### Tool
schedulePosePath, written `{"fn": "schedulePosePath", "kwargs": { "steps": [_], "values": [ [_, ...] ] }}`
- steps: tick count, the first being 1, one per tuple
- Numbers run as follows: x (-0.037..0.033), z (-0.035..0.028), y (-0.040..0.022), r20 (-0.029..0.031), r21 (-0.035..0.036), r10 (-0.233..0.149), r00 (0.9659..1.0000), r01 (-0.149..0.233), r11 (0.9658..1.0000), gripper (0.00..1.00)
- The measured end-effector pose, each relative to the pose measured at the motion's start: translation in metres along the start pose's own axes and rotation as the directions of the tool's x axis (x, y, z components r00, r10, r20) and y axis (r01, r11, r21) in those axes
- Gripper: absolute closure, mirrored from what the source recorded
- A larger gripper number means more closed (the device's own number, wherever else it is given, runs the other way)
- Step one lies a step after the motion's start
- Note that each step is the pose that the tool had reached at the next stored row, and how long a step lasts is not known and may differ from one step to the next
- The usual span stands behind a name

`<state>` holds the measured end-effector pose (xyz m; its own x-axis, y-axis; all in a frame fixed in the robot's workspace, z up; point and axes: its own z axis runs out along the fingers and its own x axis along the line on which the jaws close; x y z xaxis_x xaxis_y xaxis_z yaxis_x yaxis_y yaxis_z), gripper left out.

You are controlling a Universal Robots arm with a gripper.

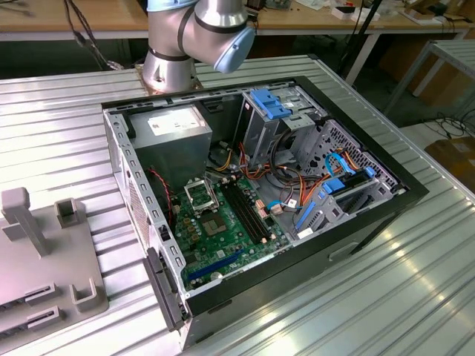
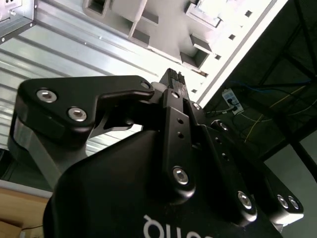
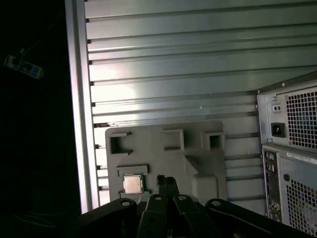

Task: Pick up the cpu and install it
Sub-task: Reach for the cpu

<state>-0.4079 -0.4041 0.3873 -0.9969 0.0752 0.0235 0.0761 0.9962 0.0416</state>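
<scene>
One cpu on grey tray, well below gripper; jaws closed, holding nothing.

I read no text from here. White lettering on the body of the gripper is cut off; the label on the power supply is too small to read.
</scene>
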Motion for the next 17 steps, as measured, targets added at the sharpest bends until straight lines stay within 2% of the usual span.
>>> {"fn": "schedulePosePath", "kwargs": {
  "steps": [1, 7, 13, 17],
  "values": [
    [0.0137, 0.0013, -0.0098, 0.0, 0.0, 0.0, 1.0, 0.0, 1.0, 0.89],
    [0.0279, 0.0031, -0.0212, 0.0, 0.0, 0.0, 1.0, 0.0, 1.0, 0.89],
    [0.0417, 0.0042, -0.0243, -0.0001, 0.0, 0.0, 1.0, 0.0, 1.0, 0.89],
    [0.0447, 0.0043, -0.0245, -0.0001, 0.0, 0.0, 1.0, 0.0, 1.0, 0.89]
  ]
}}
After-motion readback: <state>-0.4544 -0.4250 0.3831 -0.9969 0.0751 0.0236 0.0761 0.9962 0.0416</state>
